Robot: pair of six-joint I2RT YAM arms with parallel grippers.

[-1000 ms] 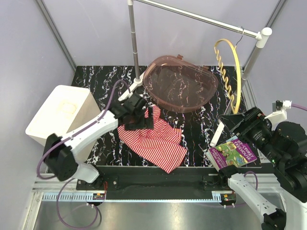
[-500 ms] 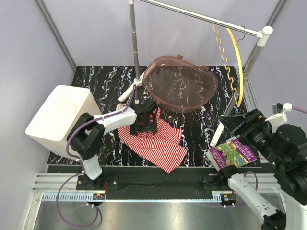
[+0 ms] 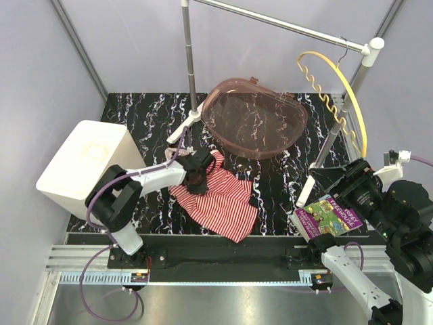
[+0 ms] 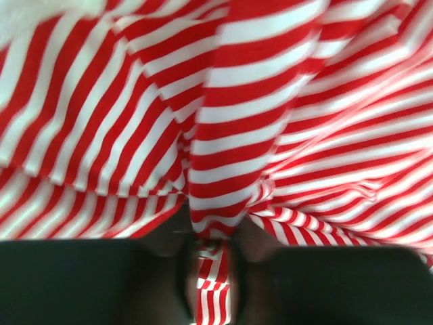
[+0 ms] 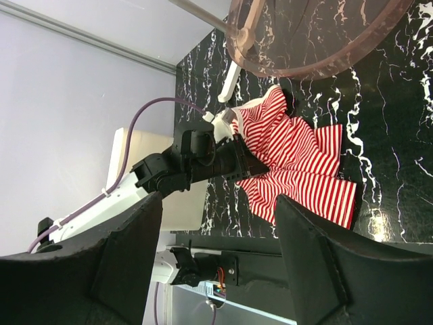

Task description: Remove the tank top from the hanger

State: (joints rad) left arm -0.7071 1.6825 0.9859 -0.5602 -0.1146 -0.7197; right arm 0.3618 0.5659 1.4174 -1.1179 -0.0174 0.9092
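The red-and-white striped tank top (image 3: pixel 223 200) lies crumpled on the black marbled table, off the hanger. My left gripper (image 3: pixel 197 173) rests on its upper left part, shut on a fold of the fabric. In the left wrist view the stripes (image 4: pixel 257 101) fill the frame and a pinch of cloth sits between my left gripper (image 4: pixel 211 271) jaws. The yellow hanger (image 3: pixel 345 91) hangs bare by its hook from the grey rail (image 3: pixel 284 26) at the back right. My right gripper (image 5: pixel 220 264) is open and empty at the right, looking across at the tank top (image 5: pixel 301 162).
A brown see-through basket (image 3: pixel 254 125) stands behind the garment. A white bin (image 3: pixel 84 166) sits at the left. A purple book (image 3: pixel 328 217) lies at the front right. The rack's upright post (image 3: pixel 189 61) stands near the basket, with a slanted post (image 3: pixel 338 125) on the right.
My left gripper came down on the tank top and closed on it, bunching the cloth. The bare hanger keeps swinging on the rail. The right arm barely moved.
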